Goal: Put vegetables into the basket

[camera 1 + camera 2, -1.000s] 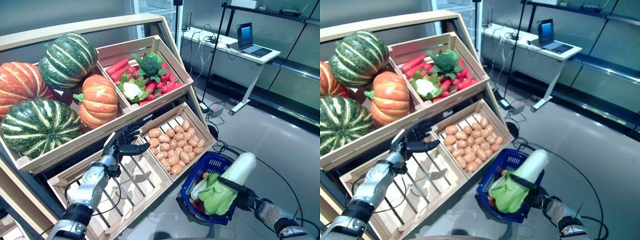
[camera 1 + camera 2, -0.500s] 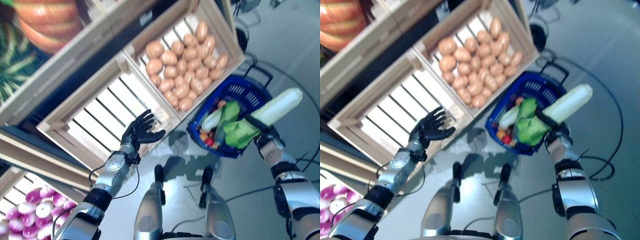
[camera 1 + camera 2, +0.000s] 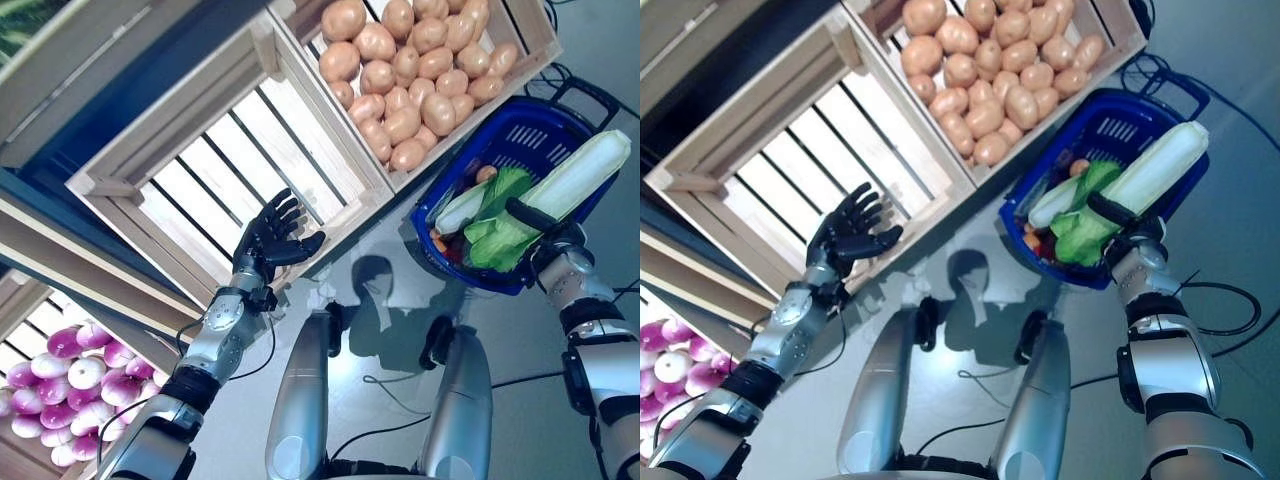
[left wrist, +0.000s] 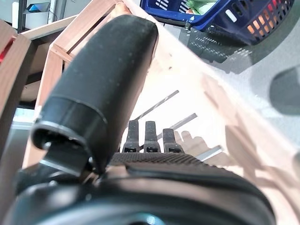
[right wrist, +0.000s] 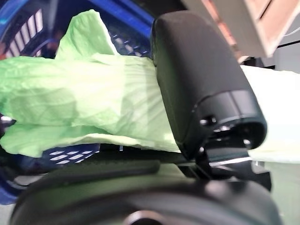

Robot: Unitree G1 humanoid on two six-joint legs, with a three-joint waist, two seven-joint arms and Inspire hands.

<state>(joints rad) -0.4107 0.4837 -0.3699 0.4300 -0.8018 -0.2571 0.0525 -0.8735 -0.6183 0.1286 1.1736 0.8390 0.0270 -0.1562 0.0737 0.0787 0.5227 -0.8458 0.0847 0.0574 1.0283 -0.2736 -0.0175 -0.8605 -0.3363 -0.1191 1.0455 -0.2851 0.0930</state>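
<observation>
A blue plastic basket (image 3: 478, 130) stands on the floor beside the potato crate, with several vegetables inside. My right hand (image 3: 548, 240) is shut on a long pale napa cabbage (image 3: 572, 177) with green leaves (image 5: 79, 108), held across the basket's near rim. Its thumb (image 5: 201, 79) wraps over the cabbage. My left hand (image 3: 272, 235) is open and empty, fingers spread, in front of the empty slatted crate (image 3: 215, 165).
A wooden crate of potatoes (image 3: 410, 70) sits behind the basket. An empty wooden crate (image 3: 800, 150) lies to its left. A lower bin with purple and white turnips (image 3: 50, 385) shows at the far left. Grey floor lies around the basket.
The camera has tilted further down, so the whole scene shifted. The cabbage has come lower over the basket. The left hand stays open near the empty crate.
</observation>
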